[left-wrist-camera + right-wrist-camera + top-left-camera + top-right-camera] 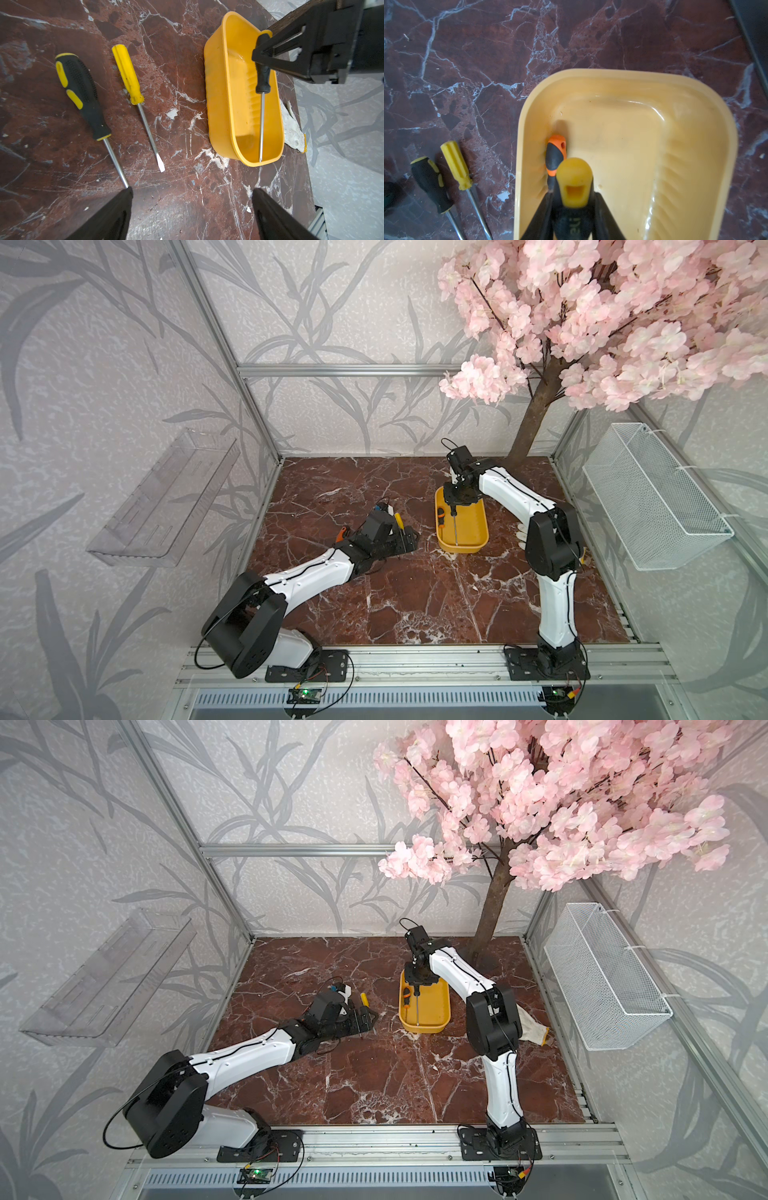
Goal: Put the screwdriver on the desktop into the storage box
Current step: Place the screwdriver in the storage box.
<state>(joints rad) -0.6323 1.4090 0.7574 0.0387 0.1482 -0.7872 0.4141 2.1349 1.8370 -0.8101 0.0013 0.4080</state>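
Far left, the left pincer hangs wide and empty above the tabletop, with one finger seeming to sit just over the shaft end of the black-and-yellow screwdriver. If it comes straight down, it could knock that shaft and roll the tool into the yellow screwdriver just beside it. Both lie loose on the tabletop, outside the box.

Further right, the right pincer is clamped on the handle of the yellow-capped screwdriver. It slants down into the box, tip near the end wall; whether it touches the floor I cannot tell. Released at this tilt, the handle may drop onto the orange-and-black screwdriver already lying inside. Pushing down instead could slide or tip the light box.

A clear shelf hangs on the left wall, well apart. The box's side wall stands between the loose tools and its floor, and the right arm fills the space above the box, so a second delivery risks a clash. A white cloth lies just beyond the box, and a tree and a wire basket stand far right, clear of the work
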